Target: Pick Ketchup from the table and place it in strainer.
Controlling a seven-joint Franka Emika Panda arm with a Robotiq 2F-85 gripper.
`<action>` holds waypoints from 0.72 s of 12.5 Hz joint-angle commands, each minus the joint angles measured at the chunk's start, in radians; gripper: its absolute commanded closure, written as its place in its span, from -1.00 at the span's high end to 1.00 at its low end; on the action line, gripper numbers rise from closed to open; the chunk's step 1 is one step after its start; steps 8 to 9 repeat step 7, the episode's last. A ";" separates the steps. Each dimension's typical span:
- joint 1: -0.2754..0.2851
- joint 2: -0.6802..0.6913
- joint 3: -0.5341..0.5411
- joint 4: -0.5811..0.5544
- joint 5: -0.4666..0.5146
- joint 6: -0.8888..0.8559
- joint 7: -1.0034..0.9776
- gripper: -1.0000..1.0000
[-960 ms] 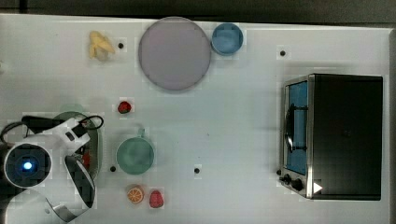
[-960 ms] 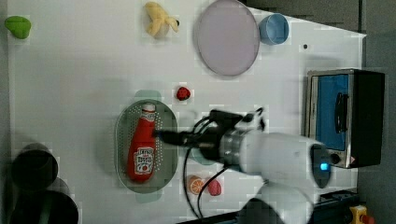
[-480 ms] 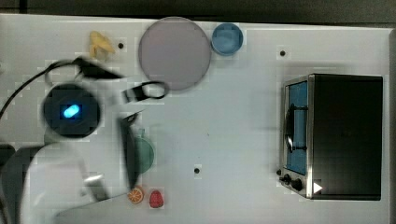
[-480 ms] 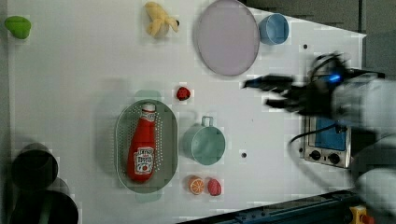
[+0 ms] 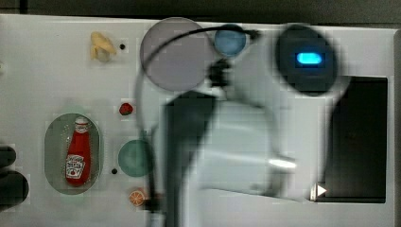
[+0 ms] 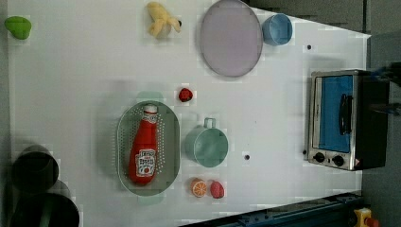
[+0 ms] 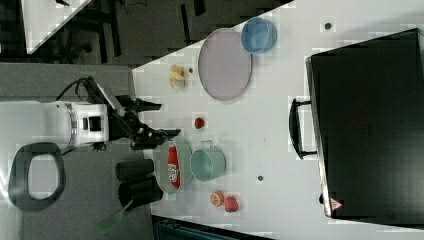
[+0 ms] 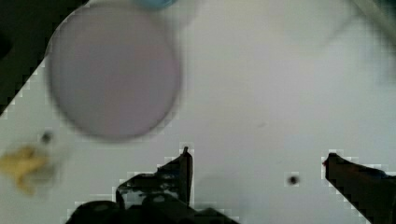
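Left view gives me the Ketchup (image 6: pixel 143 152) lying inside the strainer (image 6: pixel 124 142), cap toward the banana (image 6: pixel 161 20) end of the table (image 6: pixel 85 66), nearer the edge with the green fruit (image 6: pixel 18 26) than the toaster oven (image 6: pixel 341 119) edge. On the wrist view my gripper (image 8: pixel 257 158) hangs over bare tabletop beside the plate (image 8: pixel 113 71), jaws spread wide and empty.

The white table (image 6: pixel 85 71) carried a pale green strainer (image 6: pixel 124 142) near the left view's lower left, with a teal cup (image 6: pixel 206 145) just beside it. A red fruit (image 6: pixel 185 94) lay above them, an orange slice (image 6: pixel 199 187) and a pink fruit (image 6: pixel 217 189) below. A lilac plate (image 6: pixel 230 38), blue bowl (image 6: pixel 277 29), banana (image 6: pixel 161 20) and toaster oven (image 6: pixel 338 118) also stood on it.
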 commanded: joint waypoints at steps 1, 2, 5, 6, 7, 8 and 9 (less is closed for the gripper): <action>0.022 -0.048 0.036 0.071 -0.072 -0.056 0.042 1.00; 0.023 -0.048 0.040 0.078 -0.094 -0.056 0.044 1.00; 0.027 -0.048 0.054 0.077 -0.094 -0.058 0.135 1.00; 0.029 -0.049 0.056 0.077 -0.094 -0.070 0.135 1.00; 0.031 -0.048 0.062 0.077 -0.093 -0.078 0.133 1.00; 0.031 -0.048 0.062 0.077 -0.093 -0.078 0.133 1.00; 0.031 -0.048 0.062 0.077 -0.093 -0.078 0.133 1.00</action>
